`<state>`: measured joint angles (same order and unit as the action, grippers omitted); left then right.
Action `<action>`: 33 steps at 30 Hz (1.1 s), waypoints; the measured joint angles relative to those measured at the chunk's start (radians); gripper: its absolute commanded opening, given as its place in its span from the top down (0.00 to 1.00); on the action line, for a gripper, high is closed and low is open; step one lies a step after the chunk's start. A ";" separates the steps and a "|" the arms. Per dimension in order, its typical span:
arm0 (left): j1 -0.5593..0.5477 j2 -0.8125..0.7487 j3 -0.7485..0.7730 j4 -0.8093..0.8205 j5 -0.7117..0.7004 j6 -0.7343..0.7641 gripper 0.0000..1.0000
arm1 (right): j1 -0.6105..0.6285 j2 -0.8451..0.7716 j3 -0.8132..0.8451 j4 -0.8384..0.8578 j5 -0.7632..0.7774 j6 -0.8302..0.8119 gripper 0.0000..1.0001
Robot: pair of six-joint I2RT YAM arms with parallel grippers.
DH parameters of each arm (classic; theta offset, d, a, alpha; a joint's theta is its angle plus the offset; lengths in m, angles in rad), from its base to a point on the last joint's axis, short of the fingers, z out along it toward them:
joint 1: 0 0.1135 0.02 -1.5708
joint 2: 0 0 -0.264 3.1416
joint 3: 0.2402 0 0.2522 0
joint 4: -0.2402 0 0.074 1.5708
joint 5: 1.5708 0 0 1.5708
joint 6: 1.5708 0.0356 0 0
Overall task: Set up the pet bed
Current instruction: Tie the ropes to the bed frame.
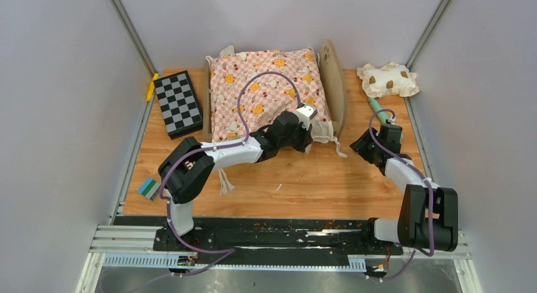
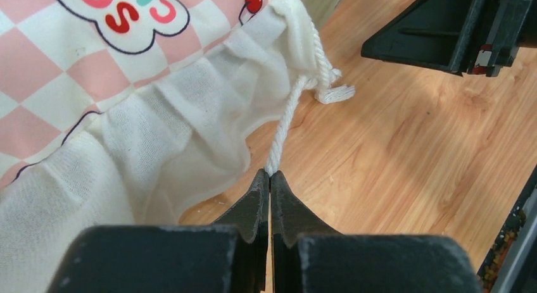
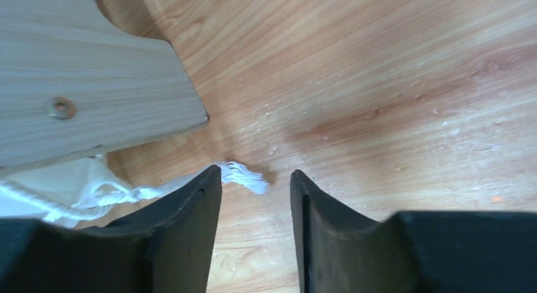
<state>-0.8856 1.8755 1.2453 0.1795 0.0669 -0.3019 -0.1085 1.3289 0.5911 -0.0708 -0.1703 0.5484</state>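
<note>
Pinching cord [image 2: 285,125], left gripper [image 2: 270,174] just beside pet bed [image 1: 335,84] near corner.

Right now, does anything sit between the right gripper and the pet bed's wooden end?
Nothing solid. The open right gripper sits just short of the wooden panel of the pet bed. Only a frayed white cord end lies on the table between its fingertips. The left gripper is shut on a cushion cord.
</note>
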 measured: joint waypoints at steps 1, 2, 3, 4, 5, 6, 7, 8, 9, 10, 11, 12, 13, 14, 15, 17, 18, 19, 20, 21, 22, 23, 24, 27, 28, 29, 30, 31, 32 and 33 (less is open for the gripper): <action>0.000 0.001 0.006 -0.005 0.003 0.002 1.00 | -0.002 -0.017 -0.002 -0.001 0.005 -0.002 0.52; 0.000 0.001 0.011 -0.005 0.006 0.004 1.00 | -0.002 -0.038 -0.003 -0.002 0.008 -0.002 0.52; 0.000 0.002 0.014 -0.006 0.009 0.006 1.00 | -0.003 -0.060 -0.003 -0.002 0.010 -0.001 0.52; 0.000 0.002 0.019 -0.007 0.011 0.006 1.00 | -0.003 -0.078 -0.003 -0.002 0.010 -0.001 0.53; 0.000 0.002 0.024 -0.008 0.014 0.009 1.00 | -0.004 -0.098 -0.004 -0.001 0.008 0.001 0.53; 0.000 0.002 0.026 -0.008 0.016 0.010 1.00 | -0.004 -0.116 -0.006 0.002 0.004 0.003 0.52; 0.000 0.002 0.027 -0.008 0.020 0.011 1.00 | -0.004 -0.131 -0.013 0.010 -0.003 0.009 0.51; -0.002 0.002 0.028 -0.009 0.023 0.013 1.00 | -0.004 -0.142 -0.023 0.021 -0.013 0.017 0.51; -0.002 0.003 0.028 -0.011 0.026 0.013 1.00 | -0.004 -0.149 -0.037 0.040 -0.027 0.027 0.50; -0.002 0.005 0.030 -0.013 0.029 0.013 1.00 | -0.004 -0.152 -0.054 0.057 -0.043 0.042 0.49; -0.002 0.008 0.032 -0.015 0.031 0.013 1.00 | -0.004 -0.151 -0.067 0.070 -0.058 0.057 0.49; -0.002 0.010 0.034 -0.016 0.033 0.013 1.00 | -0.004 -0.150 -0.084 0.083 -0.079 0.082 0.49; -0.002 0.012 0.037 -0.019 0.035 0.013 1.00 | -0.004 -0.150 -0.099 0.092 -0.098 0.109 0.49; -0.002 0.013 0.037 -0.020 0.038 0.013 1.00 | -0.004 -0.150 -0.116 0.108 -0.119 0.146 0.48; -0.002 0.013 0.038 -0.022 0.040 0.013 1.00 | -0.004 -0.150 -0.131 0.122 -0.136 0.186 0.46; -0.002 0.013 0.039 -0.023 0.044 0.013 1.00 | -0.004 -0.153 -0.153 0.138 -0.162 0.262 0.43; -0.002 0.013 0.039 -0.023 0.045 0.013 1.00 | -0.004 -0.158 -0.159 0.137 -0.170 0.304 0.41; -0.003 0.013 0.039 -0.024 0.047 0.013 1.00 | -0.004 -0.169 -0.166 0.136 -0.174 0.351 0.40; -0.003 0.014 0.040 -0.027 0.048 0.013 1.00 | -0.004 -0.184 -0.171 0.134 -0.175 0.396 0.39; -0.003 0.015 0.043 -0.030 0.048 0.013 1.00 | -0.004 -0.206 -0.179 0.134 -0.172 0.442 0.38; -0.003 0.018 0.047 -0.031 0.048 0.013 1.00 | -0.004 -0.236 -0.187 0.134 -0.167 0.495 0.38; -0.003 0.020 0.051 -0.034 0.049 0.013 1.00 | -0.004 -0.265 -0.195 0.132 -0.160 0.543 0.37; -0.003 0.022 0.054 -0.034 0.049 0.013 1.00 | -0.004 -0.295 -0.202 0.127 -0.151 0.595 0.37; -0.003 0.023 0.056 -0.036 0.052 0.013 1.00 | -0.004 -0.348 -0.206 0.089 -0.120 0.736 0.36; -0.003 0.023 0.056 -0.037 0.052 0.013 1.00 | -0.004 -0.352 -0.206 0.074 -0.114 0.774 0.36; -0.003 0.023 0.056 -0.038 0.052 0.013 1.00 | -0.004 -0.352 -0.205 0.061 -0.110 0.810 0.36; -0.003 0.023 0.056 -0.039 0.053 0.013 1.00 | -0.004 -0.346 -0.205 0.050 -0.110 0.849 0.36; -0.003 0.023 0.056 -0.041 0.054 0.013 1.00 | -0.004 -0.336 -0.206 0.046 -0.111 0.880 0.36; -0.003 0.023 0.056 -0.042 0.055 0.013 1.00 | -0.004 -0.325 -0.205 0.045 -0.112 0.909 0.37; -0.003 0.023 0.056 -0.042 0.055 0.013 1.00 | -0.004 -0.314 -0.205 0.045 -0.114 0.929 0.37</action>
<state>-0.8886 1.8984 1.3010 0.1371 0.1219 -0.2890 -0.1127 1.0145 0.3859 -0.0257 -0.2840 1.4776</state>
